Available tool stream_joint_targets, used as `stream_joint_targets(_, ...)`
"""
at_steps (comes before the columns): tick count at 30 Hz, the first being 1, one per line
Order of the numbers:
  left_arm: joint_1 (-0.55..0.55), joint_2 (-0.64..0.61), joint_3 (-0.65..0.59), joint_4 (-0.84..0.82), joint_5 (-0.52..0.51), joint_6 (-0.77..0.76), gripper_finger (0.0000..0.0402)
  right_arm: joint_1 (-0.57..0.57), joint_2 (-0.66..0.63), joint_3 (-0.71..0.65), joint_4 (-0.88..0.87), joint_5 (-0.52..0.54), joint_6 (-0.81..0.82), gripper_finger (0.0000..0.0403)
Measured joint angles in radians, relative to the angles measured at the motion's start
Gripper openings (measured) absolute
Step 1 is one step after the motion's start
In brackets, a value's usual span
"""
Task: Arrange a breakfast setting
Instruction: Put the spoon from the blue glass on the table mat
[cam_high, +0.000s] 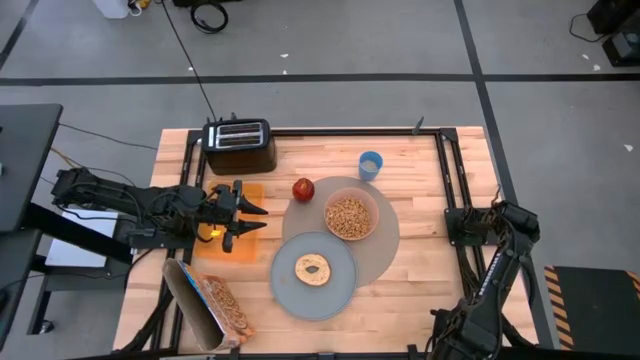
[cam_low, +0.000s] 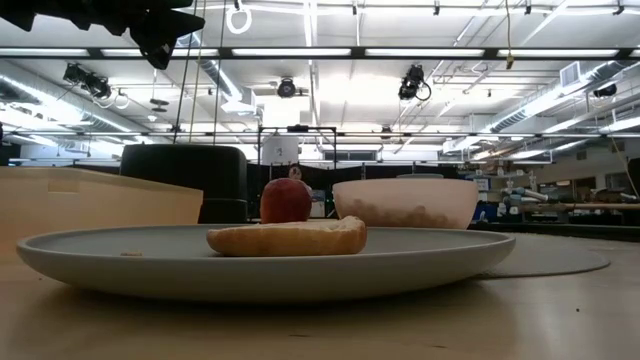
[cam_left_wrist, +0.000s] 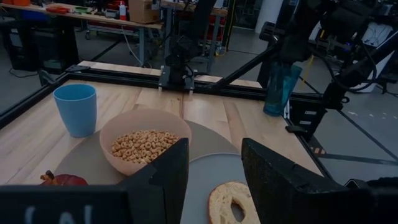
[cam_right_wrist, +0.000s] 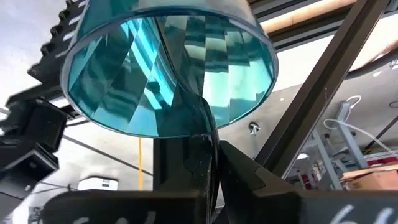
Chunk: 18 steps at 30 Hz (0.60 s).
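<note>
The large round mat (cam_high: 385, 245) lies mid-table. On it stand the pink bowl (cam_high: 351, 216) of cereal and, overlapping its near edge, the grey plate (cam_high: 335, 290) with the bagel (cam_high: 313, 268). The red apple (cam_high: 303, 188) and the small blue cup (cam_high: 371, 165) stand at the mat's far side. No spoon shows. My left gripper (cam_high: 255, 218) is open and empty above the orange board (cam_high: 228, 245), pointing at the mat; between its fingers (cam_left_wrist: 214, 149) the plate and bagel (cam_left_wrist: 233, 202) show. My right gripper (cam_high: 462, 226), at the table's right edge, is shut on a teal translucent tumbler (cam_right_wrist: 168, 68). My right gripper pinches the tumbler's wall at its wide rim (cam_right_wrist: 200, 124). One finger seems to be inside the tumbler and one outside. The tumbler stands out past the fingertips; in the left wrist view it (cam_left_wrist: 280, 87) shows upright by the table's right rail. Whether its base rests there does not show.
A black toaster (cam_high: 240, 145) stands at the far left corner. A cereal box (cam_high: 210, 305) lies at the near left. A black rail frame (cam_high: 455, 170) runs along the table's far and right edges. Bare wood (cam_high: 420, 290) lies near right of the mat.
</note>
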Motion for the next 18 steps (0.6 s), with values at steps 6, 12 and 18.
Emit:
stream_joint_targets(6, 0.0, 0.0, 0.0, 0.0, 0.0, 0.014, 0.0155, -0.031, 0.0, 0.0, -0.003, -0.012, 0.037, 0.0019)
stream_joint_targets(12, 0.0, 0.0, 0.0, 0.0, 0.0, 0.042, 0.0155, -0.059, 0.0, 0.0, -0.001, -0.058, 0.083, 0.0017)
stream_joint_targets(18, 0.0, 0.0, 0.0, 0.0, 0.0, 0.057, 0.0155, -0.095, 0.0, 0.0, 0.002, -0.116, 0.15, 0.0016)
